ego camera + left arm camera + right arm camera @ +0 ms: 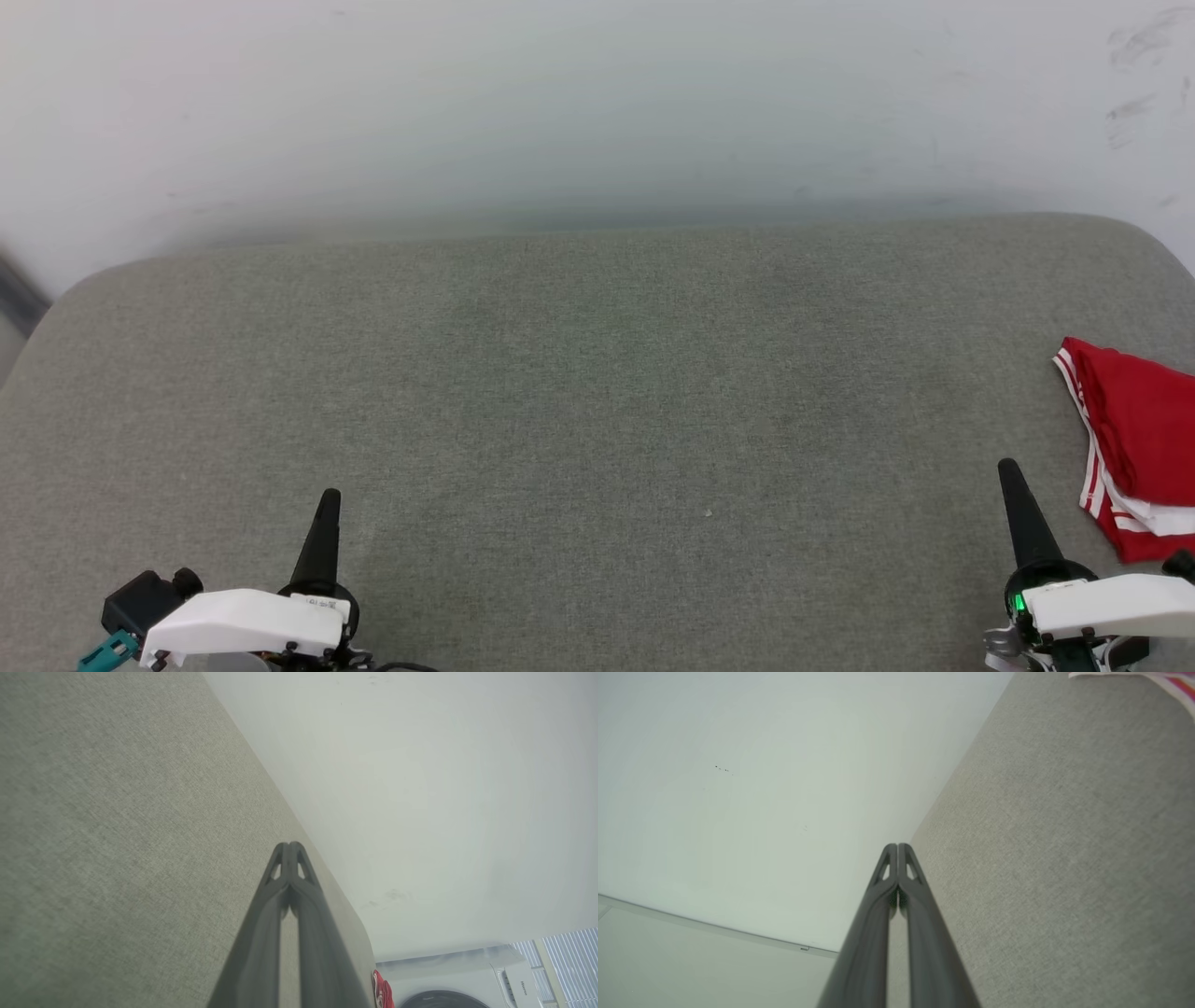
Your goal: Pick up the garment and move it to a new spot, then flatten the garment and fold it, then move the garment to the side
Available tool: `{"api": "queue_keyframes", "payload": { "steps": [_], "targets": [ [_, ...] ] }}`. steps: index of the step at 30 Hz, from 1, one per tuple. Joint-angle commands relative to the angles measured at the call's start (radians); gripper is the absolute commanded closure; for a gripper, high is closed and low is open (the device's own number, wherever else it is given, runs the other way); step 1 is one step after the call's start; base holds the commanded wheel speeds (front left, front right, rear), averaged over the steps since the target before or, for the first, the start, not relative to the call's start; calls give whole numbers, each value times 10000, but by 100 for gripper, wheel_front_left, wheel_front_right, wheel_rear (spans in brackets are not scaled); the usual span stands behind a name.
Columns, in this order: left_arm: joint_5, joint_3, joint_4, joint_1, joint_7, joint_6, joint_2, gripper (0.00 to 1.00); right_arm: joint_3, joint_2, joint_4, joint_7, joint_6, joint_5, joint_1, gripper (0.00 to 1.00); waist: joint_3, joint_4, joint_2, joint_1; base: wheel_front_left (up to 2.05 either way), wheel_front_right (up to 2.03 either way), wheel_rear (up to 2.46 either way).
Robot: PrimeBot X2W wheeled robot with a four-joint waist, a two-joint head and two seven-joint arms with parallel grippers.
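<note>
Red cloth, item 1: shirt (1134,429), red with white striped trim, lying in layered folds on the grey fabric top (597,392). It sits just right of the fingers of the right gripper (1006,464), level with and a little beyond their tips. Part of it runs past the picture's edge. Nothing holds it.

Item 2: right gripper, 2 dark fingers pressed together, empty, pointing toward the pale wall (597,93).

Item 3: left gripper (330,495), 2 fingers pressed together, empty, well apart from the shirt, with bare fabric ahead of the tips.

Progress, as judged: shirt appears folded and set aside, so all 3 steps look done. Only the hidden part of the fold is unconfirmed.
</note>
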Motion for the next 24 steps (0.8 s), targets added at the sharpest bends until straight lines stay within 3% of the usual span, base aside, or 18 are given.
{"api": "queue_keyframes", "payload": {
  "steps": [1, 24],
  "targets": [
    [-295, 58, -26, -243, 76, -72, 16, 100, -24, -21, -28, 77, -2, 292, -278, 100, 2, -1, -1, 0, 0, 0, 0],
    [-2455, 196, 257, -624, 599, -264, 9, 100, -106, 27, 218, 617, -2, 2254, -617, 100, 27, -19, -1, 0, 0, 0, 0]
  ]
}}
